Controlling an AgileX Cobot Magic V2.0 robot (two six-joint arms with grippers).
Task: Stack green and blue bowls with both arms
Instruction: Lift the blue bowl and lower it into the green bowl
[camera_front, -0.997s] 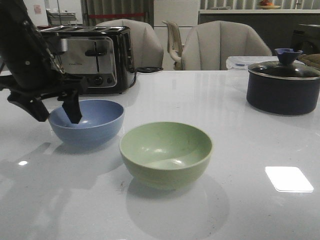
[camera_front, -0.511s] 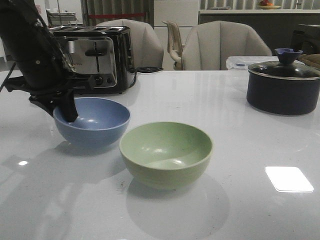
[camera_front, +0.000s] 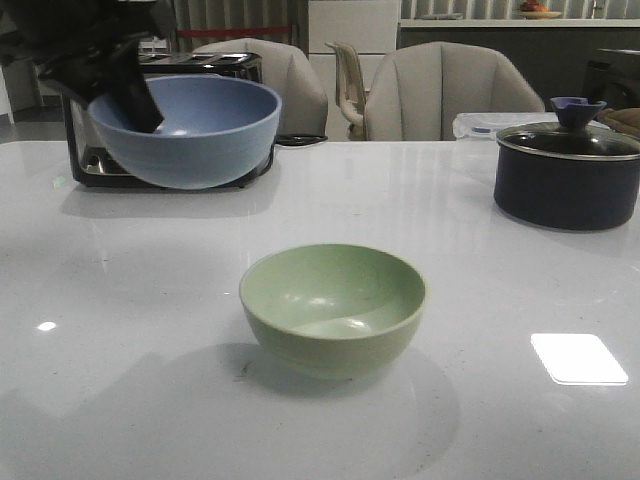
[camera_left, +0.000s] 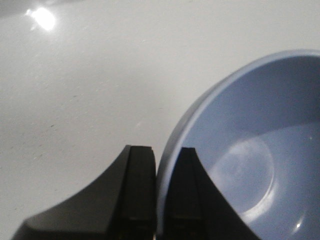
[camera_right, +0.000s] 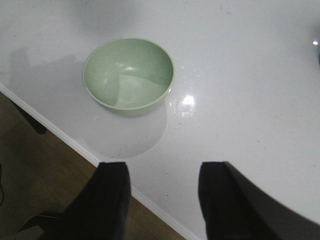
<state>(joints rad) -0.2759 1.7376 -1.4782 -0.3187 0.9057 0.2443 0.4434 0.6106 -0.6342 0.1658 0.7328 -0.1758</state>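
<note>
My left gripper (camera_left: 159, 200) pinches the blue bowl (camera_front: 185, 130) by its rim, holding it empty above the white table (camera_front: 480, 300), while my right gripper (camera_right: 162, 195) hangs spread off to the side of the empty green bowl (camera_right: 128, 75); no writing readable.

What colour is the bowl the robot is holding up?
Dusty blue. The blue bowl is plain, with no pattern, pinched at its rim by the left hand. The front view shows it best.

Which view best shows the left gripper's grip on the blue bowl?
Left wrist view: the left gripper pinches the blue bowl rim, one finger inside, one outside. Front view shows the lifted bowl, grip partly shadowed. Right wrist view misses it.
</note>
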